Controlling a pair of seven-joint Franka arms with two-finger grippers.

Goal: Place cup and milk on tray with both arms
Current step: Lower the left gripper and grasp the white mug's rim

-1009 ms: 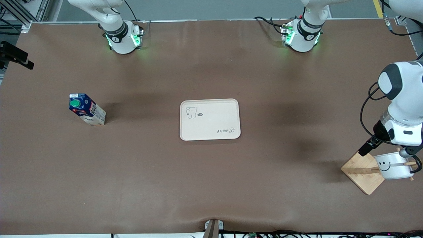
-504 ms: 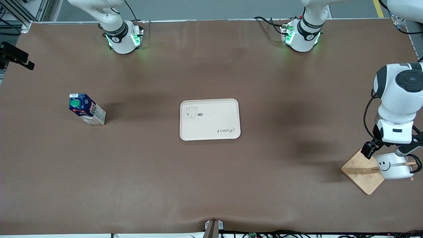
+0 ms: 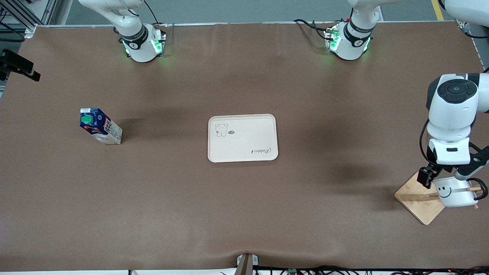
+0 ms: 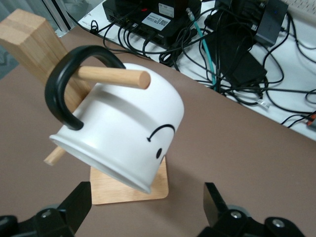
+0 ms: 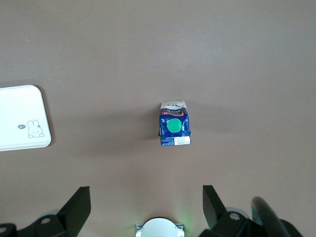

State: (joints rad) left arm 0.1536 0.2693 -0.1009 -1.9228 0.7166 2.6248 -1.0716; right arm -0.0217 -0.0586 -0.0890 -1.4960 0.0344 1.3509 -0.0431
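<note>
The white smiley cup [image 3: 454,191] hangs by its black handle [image 4: 74,84] on a peg of a wooden stand [image 3: 420,200] at the left arm's end of the table. My left gripper [image 3: 445,178] hovers just above the cup [image 4: 123,138] and is open [image 4: 146,207], its fingers apart from the cup. The blue milk [image 3: 100,131] carton stands upright toward the right arm's end. From high over the table, my open right gripper [image 5: 145,207] looks down on the milk [image 5: 174,124]. The beige tray [image 3: 242,138] lies mid-table, bare.
The stand's square base [image 4: 131,185] lies under the cup, its post [image 4: 34,39] rising beside it. Cables and black boxes [image 4: 232,44] lie past the table edge close by. My right gripper [image 3: 17,65] juts in at the right arm's end.
The left arm's wrist has turned, its gripper still tilted just above the cup. The cup, milk and tray have not moved.
</note>
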